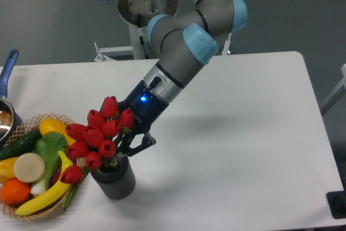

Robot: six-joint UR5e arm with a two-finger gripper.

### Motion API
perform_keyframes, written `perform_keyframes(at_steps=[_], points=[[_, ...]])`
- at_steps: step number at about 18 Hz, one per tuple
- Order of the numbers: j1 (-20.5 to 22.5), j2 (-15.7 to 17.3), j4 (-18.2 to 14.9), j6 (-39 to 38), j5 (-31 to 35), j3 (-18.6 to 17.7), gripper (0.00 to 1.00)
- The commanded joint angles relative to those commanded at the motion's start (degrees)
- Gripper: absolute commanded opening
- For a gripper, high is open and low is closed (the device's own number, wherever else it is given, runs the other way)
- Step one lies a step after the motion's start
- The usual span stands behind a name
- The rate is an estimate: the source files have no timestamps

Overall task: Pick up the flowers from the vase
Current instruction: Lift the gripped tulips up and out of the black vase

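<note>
- Arm (178, 52) links: grey metal tubes, light-blue caps on the joints.
- Wrist: silver band, then dark blue housing with a lit blue lamp.
- Pincer (130, 145): black fingers.

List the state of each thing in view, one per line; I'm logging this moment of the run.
flowers: gripped, stems still reaching into the vase.
vase: upright on the table, beside the basket.
gripper: shut on the flowers, just above the vase rim.
wicker basket: full of fruit and vegetables.
saucepan: at the table's left edge, mostly cut off.
table: white, bearing all of these.
</note>
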Motion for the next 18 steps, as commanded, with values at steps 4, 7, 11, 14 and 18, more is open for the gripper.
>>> perform_keyframes(at_steps=[4, 7, 11, 14, 18], points=[[0.18, 0.00, 0.00, -4.74, -1.50, 2.63, 0.51], [0.44, 0.00, 0.00, -7.82, -1.68, 4.74, 0.51], [1.14, 0.00, 0.00, -12.39, -3.00, 6.50, 0.51], [1.67, 0.88, 0.00, -13.62, -3.08, 6.77, 0.51], [3.42, 0.97, 0.00, -18.98, -4.75, 9.23, 0.51]])
